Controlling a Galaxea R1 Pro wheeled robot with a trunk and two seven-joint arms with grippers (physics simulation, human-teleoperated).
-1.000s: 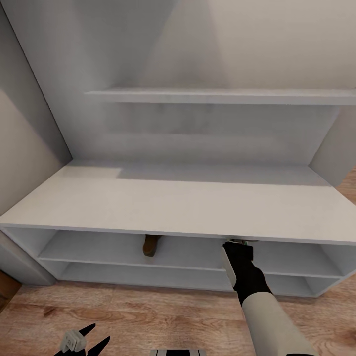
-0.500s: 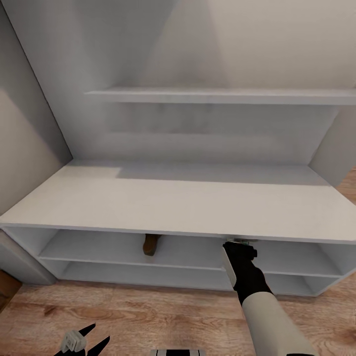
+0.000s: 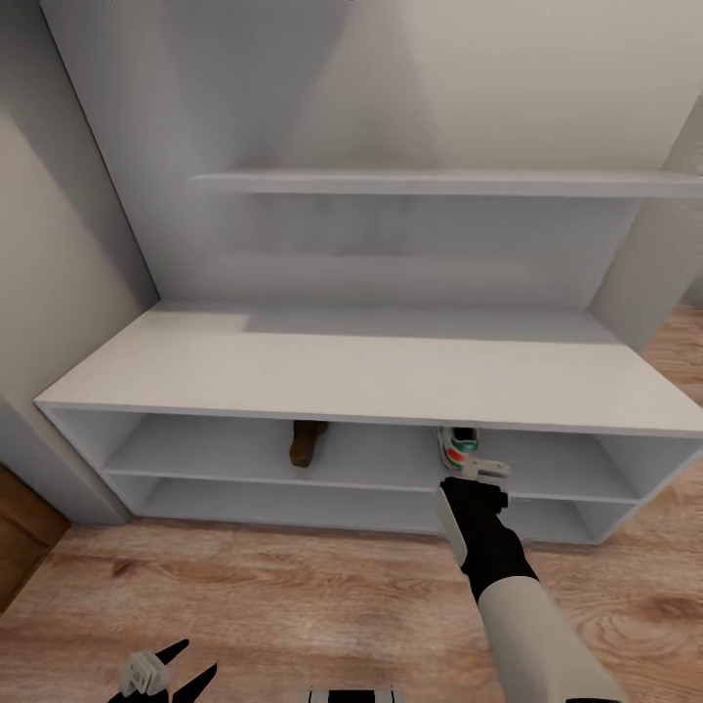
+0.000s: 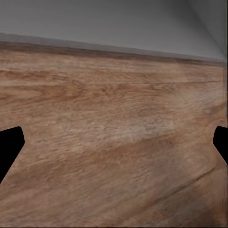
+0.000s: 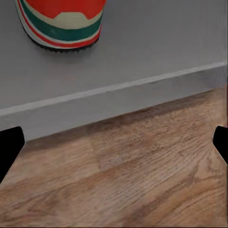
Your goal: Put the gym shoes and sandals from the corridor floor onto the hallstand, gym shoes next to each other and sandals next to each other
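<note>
One gym shoe [image 3: 457,444] sits on the upper of the hallstand's [image 3: 371,376] two low shelves, close to that shelf's front edge, its red-orange heel and green stripe plain in the right wrist view [image 5: 61,21]. One sandal [image 3: 307,441] stands on the same shelf, well apart to its left. The right claw [image 3: 485,469] hovers just outside the shelf mouth with its fingers spread and nothing between them; the left claw [image 3: 164,674] hangs low over the corridor floor [image 3: 293,596], also spread and empty. The main risk is that an arm passing this opening could clip the shoe's heel and drag it off the edge onto the floor. Spacing is less of a risk: the gap between shoe and sandal looks wide enough for both partners, though the shaded shelf makes this hard to judge.
</note>
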